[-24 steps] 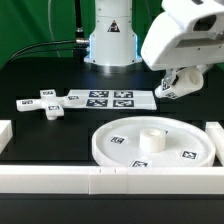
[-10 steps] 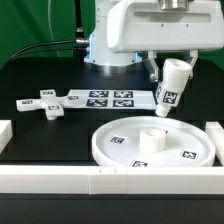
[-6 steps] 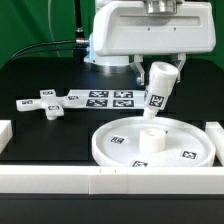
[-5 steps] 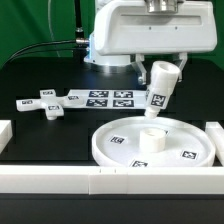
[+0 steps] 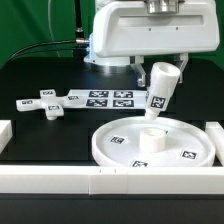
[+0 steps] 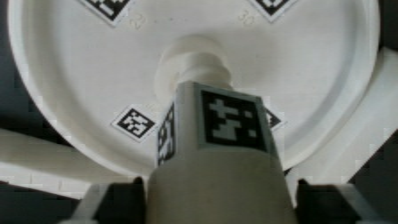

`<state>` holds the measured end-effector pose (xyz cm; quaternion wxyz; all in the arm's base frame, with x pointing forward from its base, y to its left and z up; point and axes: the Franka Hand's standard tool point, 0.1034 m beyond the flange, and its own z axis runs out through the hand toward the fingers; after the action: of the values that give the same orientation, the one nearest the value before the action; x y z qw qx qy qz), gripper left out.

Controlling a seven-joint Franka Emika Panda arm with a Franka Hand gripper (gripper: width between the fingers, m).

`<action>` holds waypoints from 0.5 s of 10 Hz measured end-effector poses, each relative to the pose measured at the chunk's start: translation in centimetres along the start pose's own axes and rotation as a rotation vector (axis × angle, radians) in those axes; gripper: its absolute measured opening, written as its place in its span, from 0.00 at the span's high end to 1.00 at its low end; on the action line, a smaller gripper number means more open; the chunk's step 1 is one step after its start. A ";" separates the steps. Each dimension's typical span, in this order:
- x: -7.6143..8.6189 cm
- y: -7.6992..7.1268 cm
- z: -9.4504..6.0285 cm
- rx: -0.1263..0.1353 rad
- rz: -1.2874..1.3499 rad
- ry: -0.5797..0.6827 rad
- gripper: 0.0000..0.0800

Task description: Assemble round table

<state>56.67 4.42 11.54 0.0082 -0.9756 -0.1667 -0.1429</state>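
The large round disc (image 5: 112, 150) lies rim up at the front right, with a short raised hub (image 5: 152, 137) at its middle. My gripper (image 5: 160, 71) is shut on the white cylinder leg (image 5: 158, 92) and holds it tilted just above the hub, apart from it. In the wrist view the leg (image 6: 221, 140) runs between my dark fingers (image 6: 118, 206), its tagged side up and its far end over the disc (image 6: 98, 70). The flat cross-shaped piece (image 5: 45, 103) lies on the table at the exterior view's left.
The marker board (image 5: 110, 99) lies behind the disc near the arm's base. White border rails run along the front (image 5: 100, 181), the left (image 5: 5, 131) and the right (image 5: 215, 136). The black table spreads to the left of the disc.
My gripper has carried the leg from the exterior view's right toward the left, to a spot above the disc's hub. In the last half second it has barely moved.
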 end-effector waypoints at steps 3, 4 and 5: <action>0.5 0.5 0.3 -0.017 -0.017 0.047 0.49; 0.7 0.8 0.2 -0.032 -0.019 0.081 0.49; 0.7 1.3 0.2 -0.061 -0.027 0.149 0.49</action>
<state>57.77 3.48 11.60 -0.0112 -0.9597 -0.1743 -0.2201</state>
